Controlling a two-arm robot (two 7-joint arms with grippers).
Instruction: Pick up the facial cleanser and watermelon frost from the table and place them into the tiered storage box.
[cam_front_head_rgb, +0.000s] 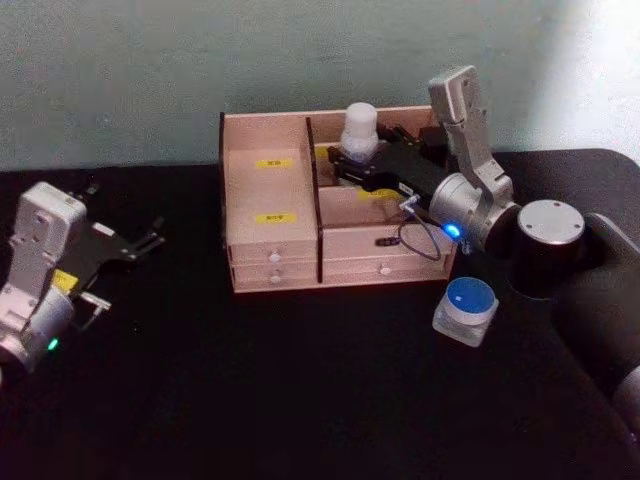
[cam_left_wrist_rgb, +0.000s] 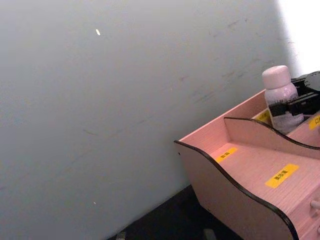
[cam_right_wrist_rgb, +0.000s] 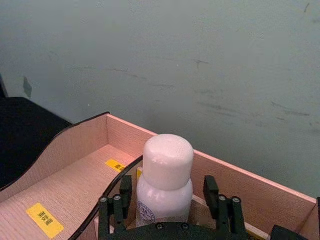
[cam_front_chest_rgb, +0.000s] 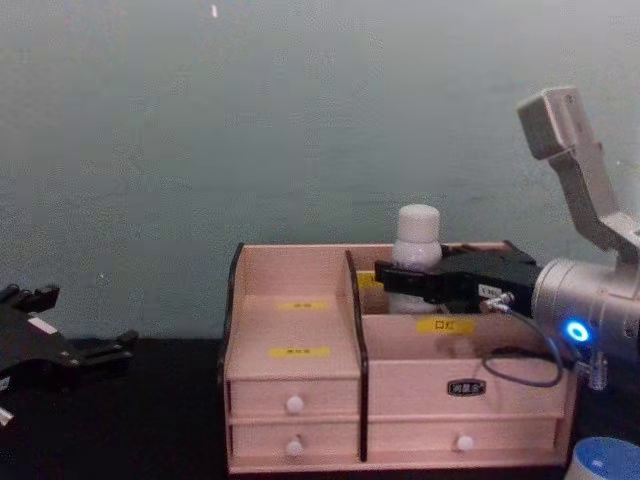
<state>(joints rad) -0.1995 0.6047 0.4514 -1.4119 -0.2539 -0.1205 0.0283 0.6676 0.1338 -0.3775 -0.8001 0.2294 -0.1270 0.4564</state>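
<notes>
The facial cleanser (cam_front_head_rgb: 359, 127), a white bottle with a rounded cap, stands upright in the back right compartment of the tiered storage box (cam_front_head_rgb: 262, 240). My right gripper (cam_front_head_rgb: 352, 162) reaches over the box. Its fingers (cam_right_wrist_rgb: 124, 192) flank the bottle (cam_right_wrist_rgb: 166, 172) with a small gap on each side, so it is open. The bottle's base is hidden behind the divider. The watermelon frost (cam_front_head_rgb: 467, 308), a small clear jar with a blue lid, rests on the black table right of the box. My left gripper (cam_front_head_rgb: 125, 268) is parked open at the far left.
The box (cam_front_chest_rgb: 300, 385) has two stepped left shelves with yellow labels and white-knobbed drawers along its front. A grey-green wall rises close behind it. The right arm's elbow (cam_front_head_rgb: 548, 225) hangs over the table near the jar (cam_front_chest_rgb: 605, 462). Bare black table lies in front.
</notes>
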